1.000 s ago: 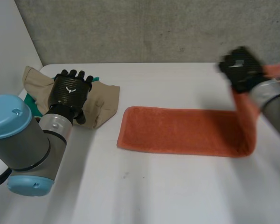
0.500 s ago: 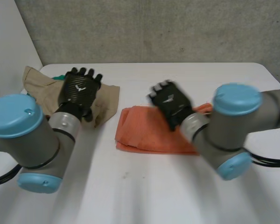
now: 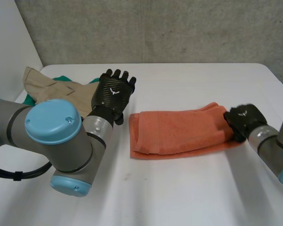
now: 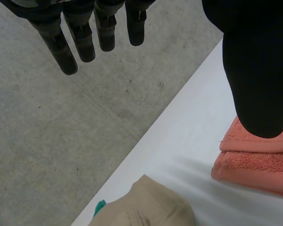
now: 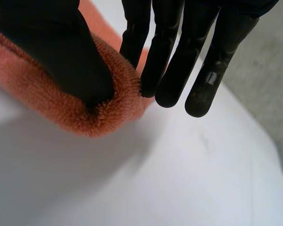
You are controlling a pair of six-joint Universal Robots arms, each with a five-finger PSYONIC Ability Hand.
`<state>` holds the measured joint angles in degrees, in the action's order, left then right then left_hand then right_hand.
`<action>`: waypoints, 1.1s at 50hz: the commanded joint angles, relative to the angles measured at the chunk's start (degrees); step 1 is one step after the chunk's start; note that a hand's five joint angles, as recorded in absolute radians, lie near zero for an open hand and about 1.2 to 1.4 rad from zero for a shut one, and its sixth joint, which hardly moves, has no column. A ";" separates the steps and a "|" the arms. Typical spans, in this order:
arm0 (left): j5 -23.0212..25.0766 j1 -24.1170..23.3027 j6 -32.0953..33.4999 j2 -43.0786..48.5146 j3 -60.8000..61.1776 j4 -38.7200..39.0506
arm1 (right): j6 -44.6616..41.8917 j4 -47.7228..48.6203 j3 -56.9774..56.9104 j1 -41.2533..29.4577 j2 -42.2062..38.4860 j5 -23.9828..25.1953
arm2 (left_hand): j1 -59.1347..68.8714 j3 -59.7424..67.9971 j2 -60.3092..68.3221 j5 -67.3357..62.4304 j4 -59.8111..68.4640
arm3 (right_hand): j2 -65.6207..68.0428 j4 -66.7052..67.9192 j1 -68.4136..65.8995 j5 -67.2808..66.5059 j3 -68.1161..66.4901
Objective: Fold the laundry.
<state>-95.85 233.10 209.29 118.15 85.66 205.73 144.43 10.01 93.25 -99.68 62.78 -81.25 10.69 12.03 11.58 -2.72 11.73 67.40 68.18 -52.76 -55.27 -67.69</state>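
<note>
One orange towel (image 3: 179,132) lies folded double on the white table (image 3: 179,197), its looped end seemingly pinched between the thumb and straight fingers of the right hand (image 3: 243,123), though the contact is hard to read. If that hand pulls off without releasing, the top layer may drag askew, since the left hand (image 3: 112,92), fingers straight and apart, hovers beside the other end near a tan garment (image 3: 47,87), pinning nothing.

The left arm (image 3: 56,136) reaches forward over the table, its left hand (image 3: 114,92) raised with the back up, fingers (image 4: 66,44) straight and spread, thumb apart, holding nothing. The right arm (image 3: 273,150) comes in low from the side. Its right hand (image 3: 243,121) pinches the end of the orange towel (image 3: 179,132) between thumb and straight fingers (image 5: 170,70).
</note>
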 commanded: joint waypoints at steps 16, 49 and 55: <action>-0.47 5.78 -0.29 -8.46 5.92 -1.03 | -0.91 -3.15 -19.50 -32.86 -11.62 5.31 | 0.03 -1.31 -0.86 2.00 -1.01 | 5.15 4.38 -19.79 -7.28 -4.87; -2.93 -4.85 -14.45 16.32 -20.71 -24.84 | 29.33 -19.58 -29.96 -18.80 -16.71 0.04 | 3.73 2.38 2.84 -1.70 2.69 | -57.40 -58.18 42.76 55.27 57.69; -3.02 -4.06 -8.74 17.99 -20.44 -27.75 | 24.86 -22.58 -32.77 -18.80 -20.93 -0.75 | 3.39 2.05 2.51 -1.36 2.36 | -57.40 -58.18 42.76 55.27 57.69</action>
<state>-97.83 227.98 194.71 134.64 64.61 180.72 173.44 -9.59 63.46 -118.38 46.02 -81.13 10.88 12.14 11.70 -2.72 11.87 12.49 13.32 -11.52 -3.35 -12.29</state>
